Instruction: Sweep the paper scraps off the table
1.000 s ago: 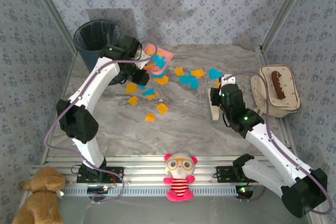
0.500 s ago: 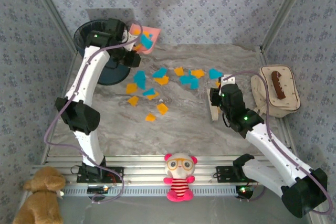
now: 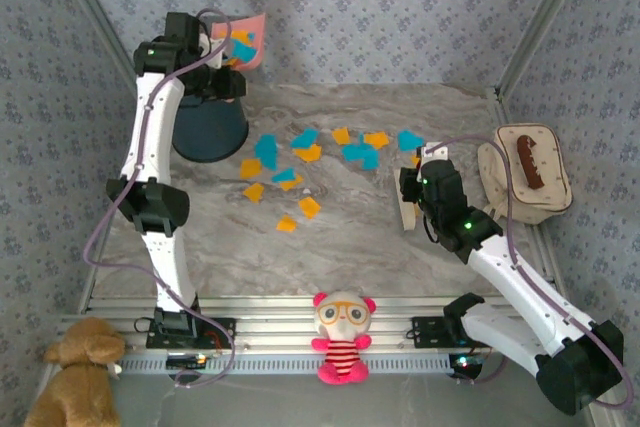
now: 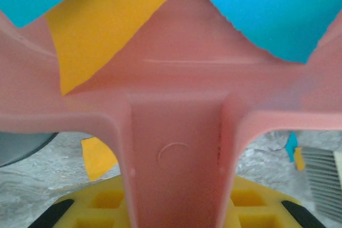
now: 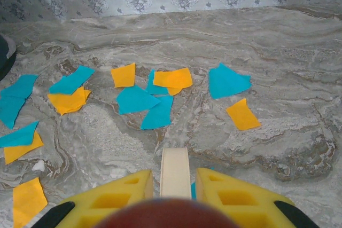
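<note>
Orange and cyan paper scraps lie scattered over the back middle of the marble table; the right wrist view has them ahead of the fingers. My left gripper is shut on the handle of a pink dustpan, held high by the back wall, above and just right of the bin. Cyan and orange scraps rest in the pan. My right gripper stays well above the table on the right, shut on a cream flat handle.
A dark bin stands at the back left under the raised arm. A beige pouch with a brown item lies at the right edge. A pink plush and a brown teddy sit by the near rails.
The left arm has lifted the dustpan with its scraps higher and leftward toward the bin. The right arm has not moved.
</note>
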Motion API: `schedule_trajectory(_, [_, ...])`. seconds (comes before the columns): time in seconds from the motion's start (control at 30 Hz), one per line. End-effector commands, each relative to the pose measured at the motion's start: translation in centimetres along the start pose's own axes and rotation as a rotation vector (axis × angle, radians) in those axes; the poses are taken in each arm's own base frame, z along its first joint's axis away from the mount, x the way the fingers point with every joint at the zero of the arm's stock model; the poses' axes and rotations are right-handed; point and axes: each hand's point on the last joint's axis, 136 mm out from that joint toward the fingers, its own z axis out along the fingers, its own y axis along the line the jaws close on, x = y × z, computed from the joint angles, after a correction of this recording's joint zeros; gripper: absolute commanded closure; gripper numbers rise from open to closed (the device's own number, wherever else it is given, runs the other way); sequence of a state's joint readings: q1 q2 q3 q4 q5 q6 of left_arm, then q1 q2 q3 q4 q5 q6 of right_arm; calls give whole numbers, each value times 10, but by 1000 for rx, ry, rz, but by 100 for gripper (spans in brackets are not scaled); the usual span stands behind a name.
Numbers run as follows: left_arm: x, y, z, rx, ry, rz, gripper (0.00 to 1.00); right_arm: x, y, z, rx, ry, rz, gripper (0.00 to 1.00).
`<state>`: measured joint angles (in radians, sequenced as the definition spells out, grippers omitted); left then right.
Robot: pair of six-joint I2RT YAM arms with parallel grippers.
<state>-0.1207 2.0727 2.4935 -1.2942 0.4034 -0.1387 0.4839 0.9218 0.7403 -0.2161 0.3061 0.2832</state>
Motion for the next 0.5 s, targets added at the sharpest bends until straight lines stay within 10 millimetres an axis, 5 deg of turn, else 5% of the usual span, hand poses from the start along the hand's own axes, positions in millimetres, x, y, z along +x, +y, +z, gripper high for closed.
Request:
schedule_trajectory(0.0, [-10, -6, -8, 103, -17, -106, 100, -6, 0, -5, -5, -13, 35, 100])
schedule_trajectory(0.47, [-41, -10, -16, 306, -78, -303, 100, -1, 1, -2, -11, -4, 56, 100])
